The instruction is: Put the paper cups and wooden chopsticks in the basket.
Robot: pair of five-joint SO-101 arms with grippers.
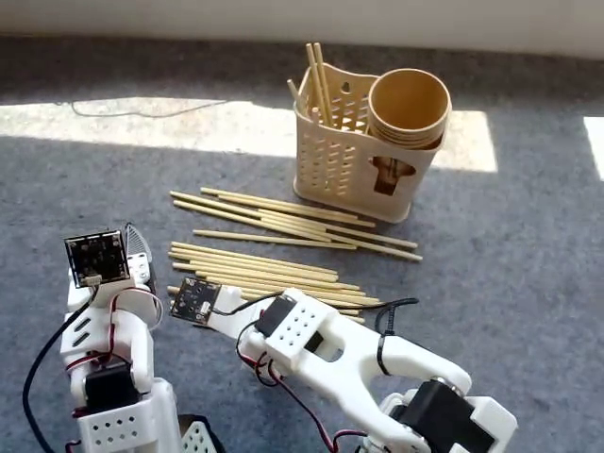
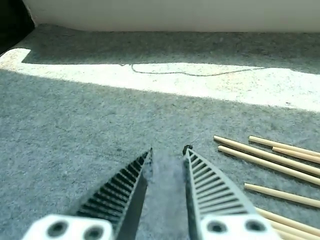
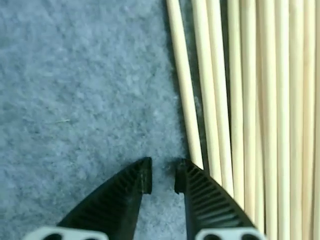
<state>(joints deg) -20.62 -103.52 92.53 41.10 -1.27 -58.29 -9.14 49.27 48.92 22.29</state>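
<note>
High view: the basket [image 1: 354, 165] stands toward the table's far edge and holds the stacked paper cups [image 1: 408, 111]. Loose wooden chopsticks [image 1: 274, 269] lie mid-table.

Left wrist view: the left end effector [image 2: 167, 152] is slightly parted and empty, over bare table.

Right wrist view: the right end effector [image 3: 162, 176] is narrowly parted and empty, at the outermost chopstick [image 3: 182, 90].

Risk: the tips may nudge the stick, roll it, or grab several packed neighbours.

Scattered chopsticks [image 1: 257, 268] bar the carpet [image 1: 528, 264] in front of the basket [image 1: 326, 165] — room to pass lies on either side.
</note>
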